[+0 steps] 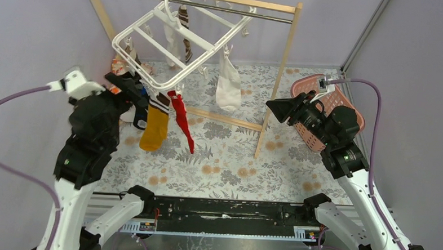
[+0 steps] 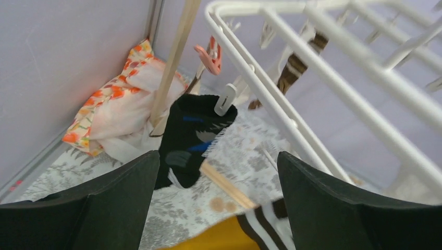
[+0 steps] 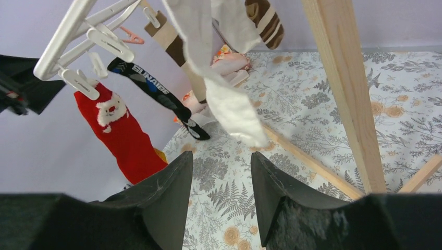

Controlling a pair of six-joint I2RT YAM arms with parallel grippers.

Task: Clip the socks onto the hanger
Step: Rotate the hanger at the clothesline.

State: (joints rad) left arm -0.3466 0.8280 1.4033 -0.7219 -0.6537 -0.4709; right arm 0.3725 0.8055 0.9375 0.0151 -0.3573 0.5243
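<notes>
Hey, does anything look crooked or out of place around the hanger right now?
Yes. The hanger hangs steeply tilted, not level: its near-left corner dips low, where the mustard sock and red sock crowd together. A patterned cloth also lies crumpled in the back-left corner.

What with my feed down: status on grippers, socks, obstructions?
Left gripper open, empty. Right gripper open, empty. Mustard sock, red sock, black sock clipped on hanger. Rack post ahead of right gripper.
</notes>
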